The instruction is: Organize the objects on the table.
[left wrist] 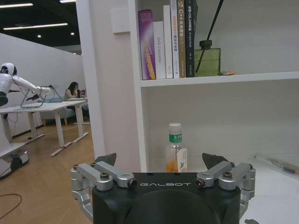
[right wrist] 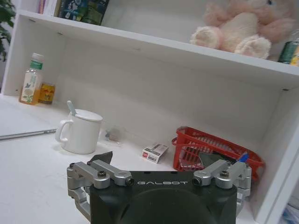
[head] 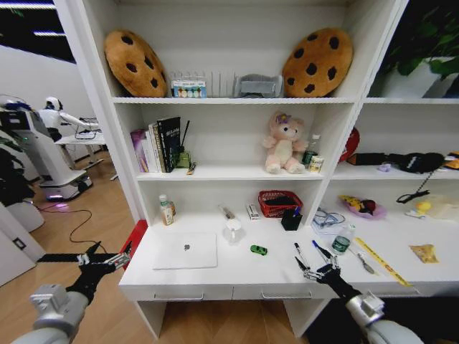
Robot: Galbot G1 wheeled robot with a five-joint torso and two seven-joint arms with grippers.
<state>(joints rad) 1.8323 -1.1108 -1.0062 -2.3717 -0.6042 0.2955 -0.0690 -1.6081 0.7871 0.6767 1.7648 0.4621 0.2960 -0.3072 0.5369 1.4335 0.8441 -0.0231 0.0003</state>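
On the white table [head: 237, 276] a thin silver laptop [head: 185, 250] lies closed at the left. A tiny green item [head: 259, 249] sits mid-desk, and two dark pens [head: 301, 252] [head: 320, 251] lie right of it. A green-labelled bottle [head: 342, 244] stands further right. My left gripper [head: 107, 256] [left wrist: 161, 161] hovers open off the desk's left end, level with the laptop. My right gripper [head: 315, 268] [right wrist: 155, 158] is open and empty at the front edge, just in front of the pens. The laptop's edge [right wrist: 23, 135] also appears in the right wrist view.
A white mug [head: 233, 229] [right wrist: 81, 132], a small box [head: 252, 211] [right wrist: 154, 152], a red basket [head: 280, 203] [right wrist: 210, 149] and a black pen holder [head: 291, 220] stand behind the clutter. A juice bottle [head: 166, 210] [left wrist: 175, 149] is at the back left. A yellow ruler [head: 380, 261] lies right.
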